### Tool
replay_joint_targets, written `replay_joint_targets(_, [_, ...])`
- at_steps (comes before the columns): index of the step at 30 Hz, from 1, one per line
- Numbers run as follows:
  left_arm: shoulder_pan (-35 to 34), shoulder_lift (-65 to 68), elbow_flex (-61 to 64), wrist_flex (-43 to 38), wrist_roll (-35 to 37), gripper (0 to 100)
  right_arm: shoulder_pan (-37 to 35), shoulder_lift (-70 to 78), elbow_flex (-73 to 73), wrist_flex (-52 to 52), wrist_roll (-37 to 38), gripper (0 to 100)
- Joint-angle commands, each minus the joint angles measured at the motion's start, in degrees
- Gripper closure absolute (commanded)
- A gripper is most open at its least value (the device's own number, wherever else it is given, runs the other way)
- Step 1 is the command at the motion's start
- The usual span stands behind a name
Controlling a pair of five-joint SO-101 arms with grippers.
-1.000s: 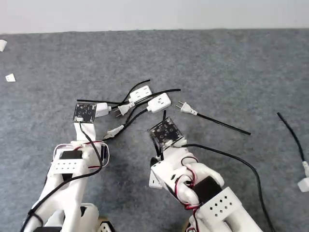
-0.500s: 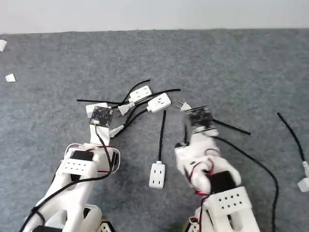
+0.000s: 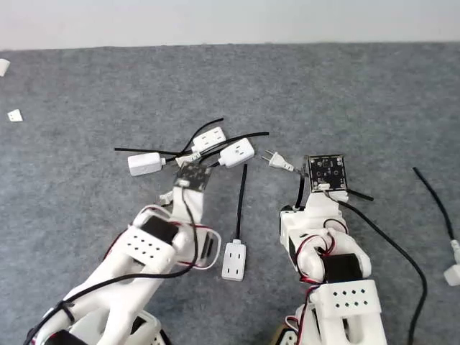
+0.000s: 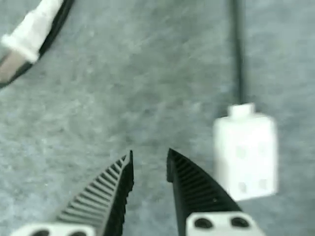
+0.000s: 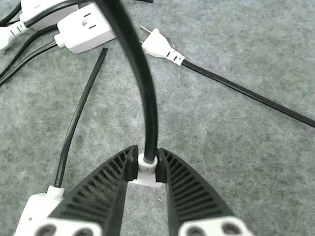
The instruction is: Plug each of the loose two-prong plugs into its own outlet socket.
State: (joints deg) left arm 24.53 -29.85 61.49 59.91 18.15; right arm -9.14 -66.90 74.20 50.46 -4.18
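Note:
My right gripper (image 5: 146, 158) is shut on the white neck of a two-prong plug (image 5: 145, 173), whose black cord (image 5: 133, 73) runs up across the wrist view. A loose plug (image 3: 276, 160) lies on the carpet just beyond it. A white outlet socket (image 3: 233, 260) with a black cord lies between the two arms. My left gripper (image 4: 149, 161) hovers low over bare carpet beside that socket (image 4: 245, 150), jaws slightly open and holding nothing. Another white plug (image 4: 28, 35) lies farther off. Three more sockets (image 3: 236, 152) (image 3: 210, 136) (image 3: 144, 163) cluster in a tangle of cords.
The grey carpet (image 3: 86, 93) runs back to a pale wall. At the right edge lie a black cord (image 3: 435, 198) and a white connector (image 3: 453, 273). Small white scraps (image 3: 15, 115) sit at the far left.
The right arm swung to the right with the plug in its gripper, uncovering the socket between the arms. The left arm swung right, away from the leftmost socket.

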Motion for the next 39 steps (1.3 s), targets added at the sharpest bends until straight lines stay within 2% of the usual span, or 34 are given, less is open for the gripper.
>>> replay_joint_targets(1, [5.36,-1.23,-11.74,8.53,6.15,86,1.01,0.22,-3.34,-1.27,-0.70,99.1])
replay_joint_targets(4, [11.16,-0.70,-12.79,10.81,9.67,78,2.33,0.22,-3.52,-1.27,-0.70,99.1])
replay_joint_targets(7, [14.15,-0.70,-8.40,6.51,13.45,74,3.21,0.22,-3.60,-1.45,-0.70,99.1])
replay_joint_targets(10, [14.15,-0.70,-5.05,1.49,14.33,74,3.21,0.22,-3.52,-2.15,-0.70,99.1])
replay_joint_targets(17, [14.24,0.79,-3.82,-1.67,14.33,74,3.21,0.22,-3.34,-2.33,-0.70,99.1])
replay_joint_targets(22, [14.33,11.96,-3.82,-9.23,14.33,74,3.21,0.22,-3.34,-2.33,-0.70,99.1])
replay_joint_targets(30, [14.33,24.53,-9.27,-9.49,14.33,75,3.21,0.22,-3.34,-2.33,-0.62,99.1])
replay_joint_targets(33, [14.42,23.56,-9.19,-9.85,14.24,81,3.21,0.22,-3.34,-2.33,-0.53,99.1])
replay_joint_targets(37, [14.24,20.84,-9.27,-11.25,13.80,100,3.21,0.22,-3.34,-2.33,-0.44,99.1])
replay_joint_targets(39, [14.07,19.52,-9.27,-12.31,14.15,98,3.21,0.22,-3.34,-2.33,-0.44,99.1])
